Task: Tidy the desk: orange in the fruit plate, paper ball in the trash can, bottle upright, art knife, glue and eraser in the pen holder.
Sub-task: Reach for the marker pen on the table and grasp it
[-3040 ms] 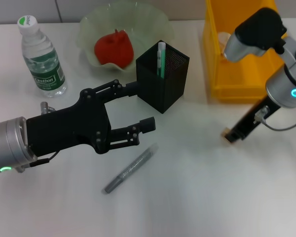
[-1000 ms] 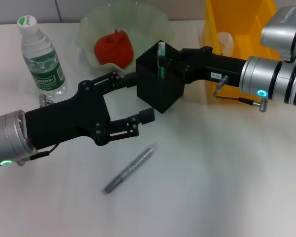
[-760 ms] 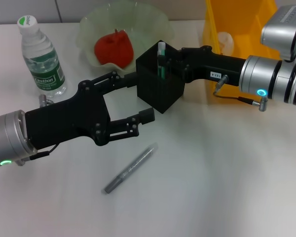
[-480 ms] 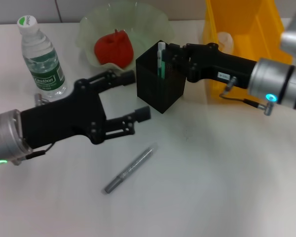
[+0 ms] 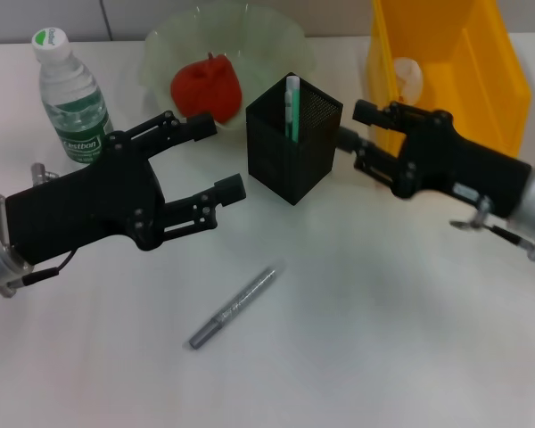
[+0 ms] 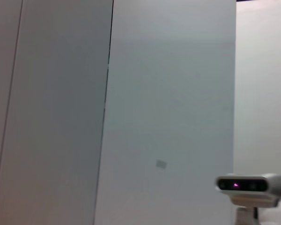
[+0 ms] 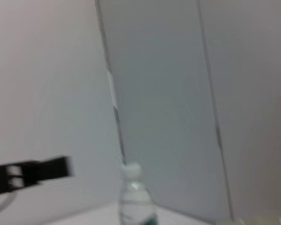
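Head view: the left claw [image 5: 208, 157] gapes open at frame centre-left; the right claw [image 5: 357, 129] sits open, empty, beside the pen holder [image 5: 293, 138]. The knife [image 5: 234, 306] lies lower centre on the worktop [image 5: 383, 339]; a careless swing could topple the holder. Right wrist view: the bottle [image 7: 136, 199] stands upright at the bottom. Left wrist view: nothing relevant.

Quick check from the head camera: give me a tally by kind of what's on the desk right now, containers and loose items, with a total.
Bottles: 1, the water bottle, upright.
Fruit plates: 1, the fruit plate, holding a red fruit.
Fruit: 1.
Pen holders: 1, the pen holder, with a green-and-white stick in it.
Sticks: 1.
Bins: 1, the yellow bin.
Loose knives: 1, the knife.
Paper balls: 1, in the yellow bin.
Total: 8.
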